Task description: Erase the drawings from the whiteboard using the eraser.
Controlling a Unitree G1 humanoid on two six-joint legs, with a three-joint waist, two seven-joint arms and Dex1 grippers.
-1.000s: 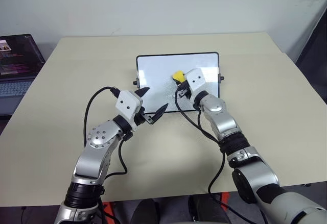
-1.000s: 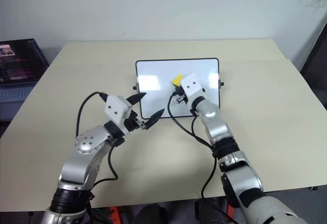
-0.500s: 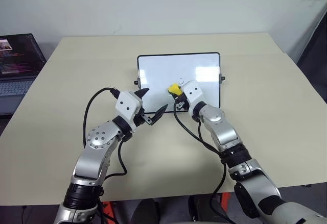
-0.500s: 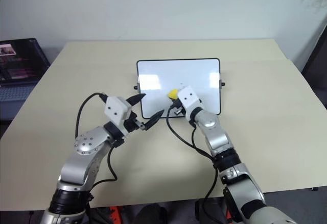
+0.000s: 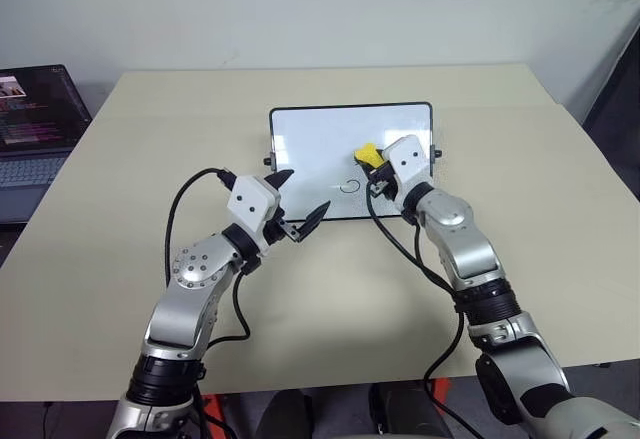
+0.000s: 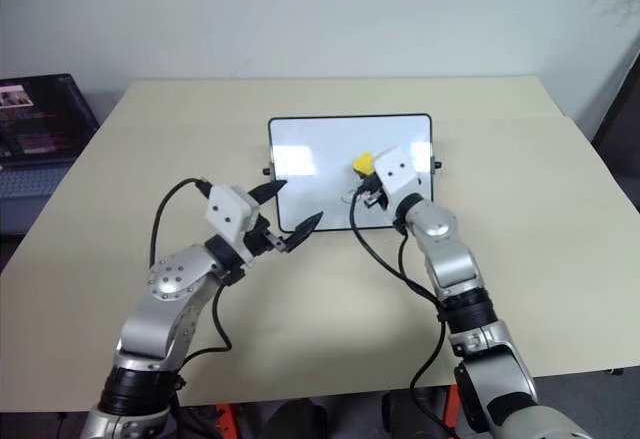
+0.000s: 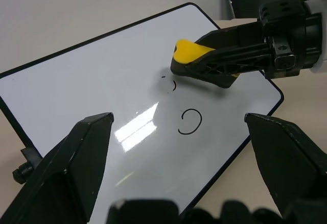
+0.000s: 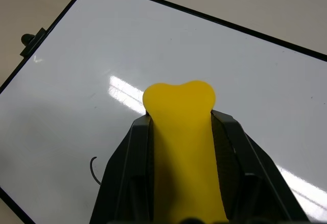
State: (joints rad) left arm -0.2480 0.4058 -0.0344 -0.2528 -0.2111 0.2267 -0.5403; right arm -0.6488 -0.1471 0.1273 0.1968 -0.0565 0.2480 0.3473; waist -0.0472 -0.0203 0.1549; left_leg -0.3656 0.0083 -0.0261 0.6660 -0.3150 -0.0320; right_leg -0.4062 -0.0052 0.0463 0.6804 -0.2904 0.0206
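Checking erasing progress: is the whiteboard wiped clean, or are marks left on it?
Not clean. The whiteboard carries one full loop and a partial mark beside the eraser in the right gripper.

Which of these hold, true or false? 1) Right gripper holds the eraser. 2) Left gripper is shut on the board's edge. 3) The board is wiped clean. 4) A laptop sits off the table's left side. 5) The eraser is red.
1) True: the right gripper is shut on the eraser.
2) False: the left gripper is open, empty, near the whiteboard.
3) False: a loop and a partial mark remain.
4) True: the laptop is at the left, beyond the table.
5) False: it is yellow.
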